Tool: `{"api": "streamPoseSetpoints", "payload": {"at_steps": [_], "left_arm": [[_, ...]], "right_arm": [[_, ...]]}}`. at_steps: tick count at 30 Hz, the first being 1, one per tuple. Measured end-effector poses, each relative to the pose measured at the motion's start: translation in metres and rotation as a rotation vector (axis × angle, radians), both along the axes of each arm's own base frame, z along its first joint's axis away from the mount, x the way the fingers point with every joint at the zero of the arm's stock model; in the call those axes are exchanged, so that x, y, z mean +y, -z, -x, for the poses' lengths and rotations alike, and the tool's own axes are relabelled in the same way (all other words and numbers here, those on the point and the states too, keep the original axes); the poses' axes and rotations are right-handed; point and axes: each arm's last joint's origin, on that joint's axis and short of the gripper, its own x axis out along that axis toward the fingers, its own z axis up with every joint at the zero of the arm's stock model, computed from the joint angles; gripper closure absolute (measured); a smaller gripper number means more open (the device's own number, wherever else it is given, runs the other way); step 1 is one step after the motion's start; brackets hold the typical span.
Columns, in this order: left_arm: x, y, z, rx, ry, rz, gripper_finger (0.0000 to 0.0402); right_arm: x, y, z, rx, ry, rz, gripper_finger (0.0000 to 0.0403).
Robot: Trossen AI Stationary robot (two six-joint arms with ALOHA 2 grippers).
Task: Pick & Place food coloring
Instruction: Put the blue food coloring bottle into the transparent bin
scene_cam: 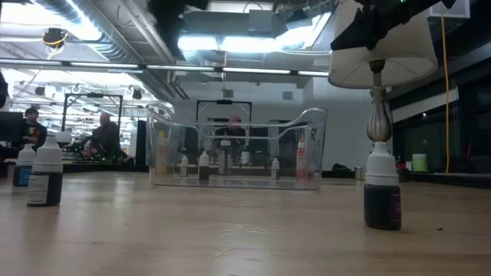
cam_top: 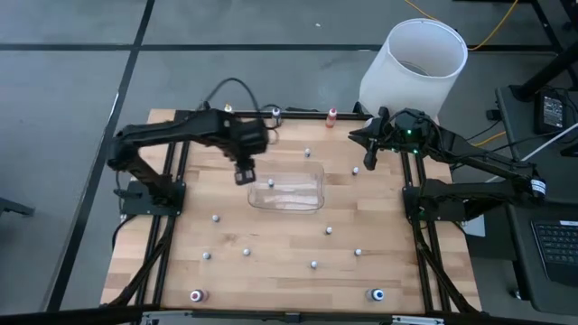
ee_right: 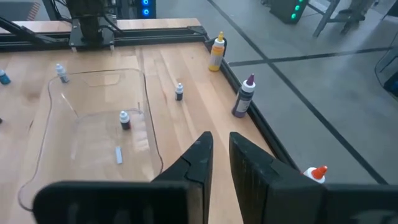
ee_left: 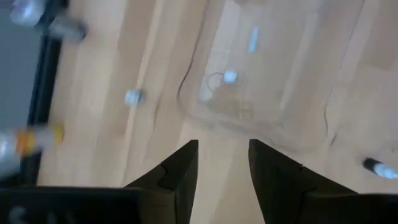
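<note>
A clear plastic container stands mid-table with one small pale-capped food coloring bottle upright inside it. My left gripper hangs open above the container's left edge, pointing down, with nothing between its fingers. My right gripper waits at the far right of the table. A narrow gap shows between its fingers, and it holds nothing. Several more small bottles stand about on the wood, among them a dark one and a blue one.
A yellow bottle, a purple one and an orange-capped one stand along the table's black frame. A lamp with a white shade stands beyond the far right corner. A pink bottle stands near the front edge.
</note>
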Motion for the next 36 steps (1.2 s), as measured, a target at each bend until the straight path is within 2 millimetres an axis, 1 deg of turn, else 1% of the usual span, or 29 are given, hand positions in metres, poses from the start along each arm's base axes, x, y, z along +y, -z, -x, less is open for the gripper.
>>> {"api": "streamPoseSetpoints", "payload": {"at_steps": [5, 8, 13, 15, 17, 20, 23, 27, 31, 36], "left_arm": [[-0.019, -0.022, 0.036, -0.031, -0.12, 0.043, 0.0267], [-0.031, -0.034, 0.06, -0.057, -0.165, 0.029, 0.0265], [-0.049, -0.055, 0.099, -0.197, -0.212, -0.01, 0.0268], [-0.054, -0.06, 0.109, -0.238, -0.211, -0.008, 0.0269], [-0.06, -0.057, 0.117, -0.252, -0.188, 0.001, 0.0269], [-0.068, -0.04, 0.129, -0.214, -0.168, 0.016, 0.0267], [-0.075, -0.013, 0.14, -0.166, -0.156, 0.024, 0.0265], [-0.083, 0.025, 0.148, -0.161, -0.114, 0.071, 0.0265], [-0.091, 0.068, 0.149, -0.126, -0.099, 0.13, 0.026], [-0.102, 0.117, 0.14, -0.113, -0.076, 0.215, 0.0241]], "right_arm": [[0.0, 0.0, 0.0, 0.001, -0.001, 0.004, 0.0345], [0.0, 0.0, 0.0, 0.007, -0.007, 0.018, 0.0345], [0.0, 0.0, 0.0, 0.007, -0.007, 0.018, 0.0345], [0.0, 0.0, 0.0, 0.007, -0.007, 0.018, 0.0345], [0.0, 0.0, 0.0, 0.006, -0.007, 0.014, 0.0345], [0.0, 0.0, 0.0, 0.005, -0.007, 0.014, 0.0345], [0.0, 0.0, 0.0, 0.005, -0.006, 0.013, 0.0345], [0.0, 0.0, 0.0, 0.005, -0.006, 0.013, 0.0345], [0.0, 0.0, 0.0, 0.005, -0.006, 0.011, 0.0345], [0.0, 0.0, 0.0, 0.005, -0.006, 0.011, 0.0345]]}}
